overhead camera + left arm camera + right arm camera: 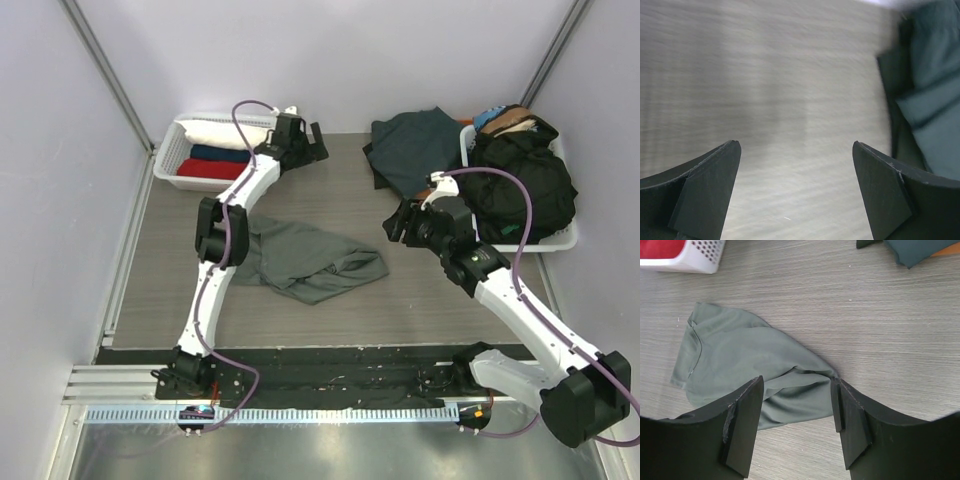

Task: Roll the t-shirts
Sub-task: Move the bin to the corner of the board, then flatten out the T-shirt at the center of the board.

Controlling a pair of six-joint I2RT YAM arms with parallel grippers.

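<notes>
A grey-green t-shirt lies crumpled and loosely spread on the middle of the table; in the right wrist view this t-shirt lies under and ahead of the fingers. My right gripper hovers open just right of the shirt's right end, holding nothing. My left gripper is open wide over bare table at the back, between the left basket and a dark teal t-shirt. The left wrist view is blurred.
A white lattice basket at the back left holds rolled white, navy and red shirts. Another white basket at the back right is piled with black clothes. Grey walls close in the table on three sides.
</notes>
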